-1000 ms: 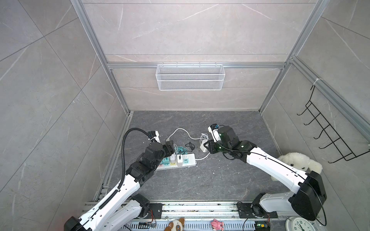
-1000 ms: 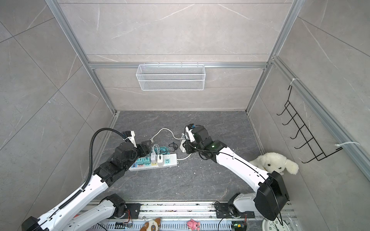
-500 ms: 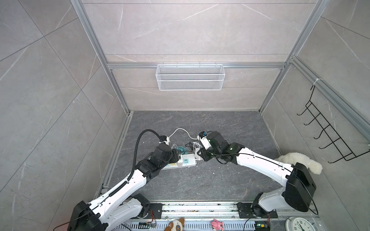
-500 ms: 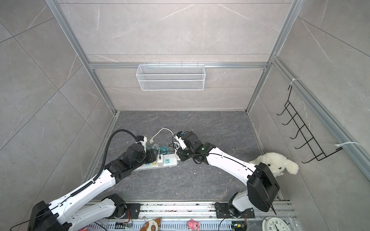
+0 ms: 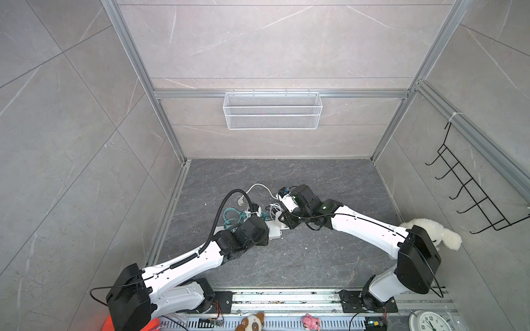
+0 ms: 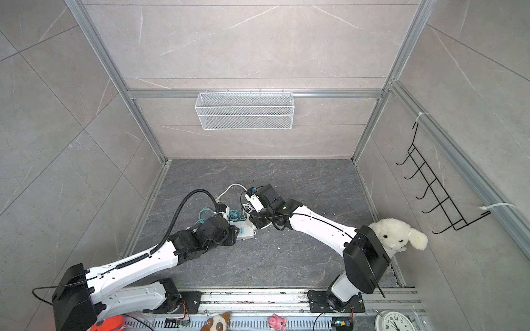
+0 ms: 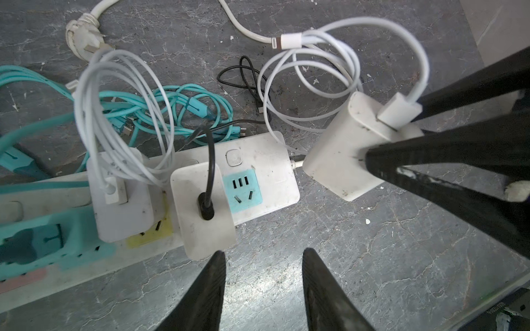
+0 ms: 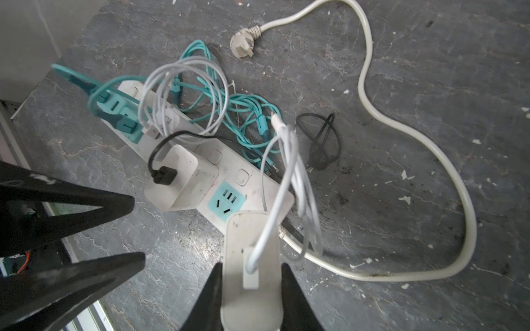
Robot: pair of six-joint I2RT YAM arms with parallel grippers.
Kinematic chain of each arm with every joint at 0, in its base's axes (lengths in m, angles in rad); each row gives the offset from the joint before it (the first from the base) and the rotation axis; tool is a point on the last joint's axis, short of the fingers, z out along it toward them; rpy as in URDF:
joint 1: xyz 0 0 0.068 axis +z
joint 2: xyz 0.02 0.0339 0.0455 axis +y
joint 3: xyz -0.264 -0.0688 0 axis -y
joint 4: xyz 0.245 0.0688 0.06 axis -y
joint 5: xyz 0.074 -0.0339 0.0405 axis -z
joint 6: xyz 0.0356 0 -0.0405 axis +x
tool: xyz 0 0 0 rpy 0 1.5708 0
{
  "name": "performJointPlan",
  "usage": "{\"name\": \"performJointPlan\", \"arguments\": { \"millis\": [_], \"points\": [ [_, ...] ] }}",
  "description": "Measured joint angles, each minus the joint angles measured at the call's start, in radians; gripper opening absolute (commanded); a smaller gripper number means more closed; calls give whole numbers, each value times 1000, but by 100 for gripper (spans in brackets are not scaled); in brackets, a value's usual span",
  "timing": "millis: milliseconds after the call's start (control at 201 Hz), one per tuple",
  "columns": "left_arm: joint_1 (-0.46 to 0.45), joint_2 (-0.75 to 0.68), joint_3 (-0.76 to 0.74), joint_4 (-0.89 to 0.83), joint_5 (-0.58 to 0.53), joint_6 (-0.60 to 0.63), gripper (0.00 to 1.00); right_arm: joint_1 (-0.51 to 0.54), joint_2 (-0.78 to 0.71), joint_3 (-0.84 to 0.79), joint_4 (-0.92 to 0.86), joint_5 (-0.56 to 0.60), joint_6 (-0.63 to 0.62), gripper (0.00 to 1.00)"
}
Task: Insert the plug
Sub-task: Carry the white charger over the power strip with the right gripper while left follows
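- Where the arms mount, nearest the camera, the base rail (image 5: 286, 298) has a brown-and-white toy (image 5: 252, 322), a pink toy (image 5: 311, 321) and a clock (image 5: 429, 321) along its front edge. A white plush dog (image 6: 395, 233) sits by the right wall, beside the right arm's black joint.
- left gripper (image 7: 263, 255): fingers spread, nothing between them. Tips are over bare floor (image 7: 372, 272), just off the near edge of the power strip (image 7: 275, 172).
- right gripper (image 8: 251, 270): fingers pinching the charger plug (image 8: 235, 243) by two opposite sides. A white cable leaves the plug's back face and loops up.
- charger plug sits tilted just off the strip's cord end, close beside the free teal socket (image 7: 243, 190). Not seated. Prongs not visible.
- power strip lies flat on the floor. The free teal socket is the last one at the cord end.
- Next along the strip: white adapter (image 7: 206, 238) with a black lead (image 7: 211, 166) plugged in, then a second white adapter (image 7: 123, 212) with coiled white cable, then a teal plug (image 7: 43, 238).
- Behind the strip: teal cable tangle (image 7: 172, 100) and a small black cable loop (image 8: 321, 143).
- Further back: the strip's own mains plug (image 8: 242, 44) lies loose on the floor, its thick cord (image 8: 470, 229) curving round to the strip.
- Back wall: wire basket (image 5: 272, 110). Right wall: black hook rack (image 5: 473, 195).
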Motion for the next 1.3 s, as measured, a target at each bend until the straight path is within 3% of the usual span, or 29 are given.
{"name": "performJointPlan", "arguments": {
  "millis": [333, 836, 1140, 1299],
  "points": [
    [0, 26, -19, 40, -50, -40, 46, -55, 46, 3, -6, 14, 14, 11],
    [-2, 47, -60, 101, -84, -115, 46, -55, 154, 47, 2, 94, 15, 10],
    [-1, -28, -115, 97, -113, -136, 48, -48, 178, 28, 46, 91, 32, 9],
    [1, -67, -154, 13, -122, -138, 50, -23, 178, 0, 63, 89, 52, 8]
  ]
}}
